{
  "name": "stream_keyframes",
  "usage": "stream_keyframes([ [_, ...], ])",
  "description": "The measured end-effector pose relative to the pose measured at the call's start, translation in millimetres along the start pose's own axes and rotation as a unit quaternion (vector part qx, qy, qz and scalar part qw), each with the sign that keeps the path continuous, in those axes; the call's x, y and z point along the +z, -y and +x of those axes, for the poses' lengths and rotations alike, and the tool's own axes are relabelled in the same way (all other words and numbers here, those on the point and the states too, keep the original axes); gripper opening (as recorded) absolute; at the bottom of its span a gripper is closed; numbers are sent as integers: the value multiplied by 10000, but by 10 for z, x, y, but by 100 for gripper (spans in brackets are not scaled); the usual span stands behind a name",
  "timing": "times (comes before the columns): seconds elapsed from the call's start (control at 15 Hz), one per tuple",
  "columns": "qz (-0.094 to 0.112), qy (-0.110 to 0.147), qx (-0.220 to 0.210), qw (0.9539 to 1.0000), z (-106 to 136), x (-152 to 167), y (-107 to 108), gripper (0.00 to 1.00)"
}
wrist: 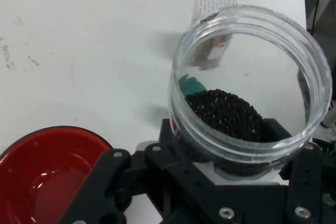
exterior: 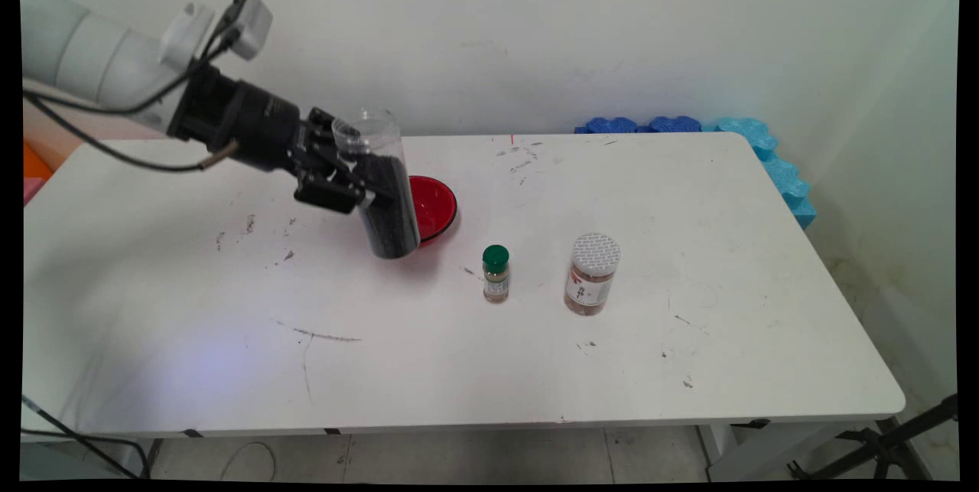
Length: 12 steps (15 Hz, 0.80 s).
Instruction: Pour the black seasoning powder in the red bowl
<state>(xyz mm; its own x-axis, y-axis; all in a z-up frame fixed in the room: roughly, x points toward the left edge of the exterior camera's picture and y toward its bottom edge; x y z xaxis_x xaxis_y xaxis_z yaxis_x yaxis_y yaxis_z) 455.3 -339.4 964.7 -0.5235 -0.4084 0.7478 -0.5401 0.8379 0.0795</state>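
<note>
Left of centre, the gripper is clamped on a tilted, open clear jar of black grains beside the red bowl.

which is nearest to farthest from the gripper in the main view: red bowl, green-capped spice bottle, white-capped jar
From the gripper:
1. Red bowl, just beyond the held jar.
2. Green-capped spice bottle, farther right, toward the near edge.
3. White-capped jar, right of that bottle.
</note>
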Motion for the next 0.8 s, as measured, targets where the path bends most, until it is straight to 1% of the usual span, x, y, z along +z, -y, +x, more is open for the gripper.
stream_keyframes([
  [0.33,60,-14,-398,9992,229,-160,101,0],
  [0.6,117,1,-702,9975,327,-236,166,0],
  [0.8,124,24,-938,9955,368,-263,196,0],
])
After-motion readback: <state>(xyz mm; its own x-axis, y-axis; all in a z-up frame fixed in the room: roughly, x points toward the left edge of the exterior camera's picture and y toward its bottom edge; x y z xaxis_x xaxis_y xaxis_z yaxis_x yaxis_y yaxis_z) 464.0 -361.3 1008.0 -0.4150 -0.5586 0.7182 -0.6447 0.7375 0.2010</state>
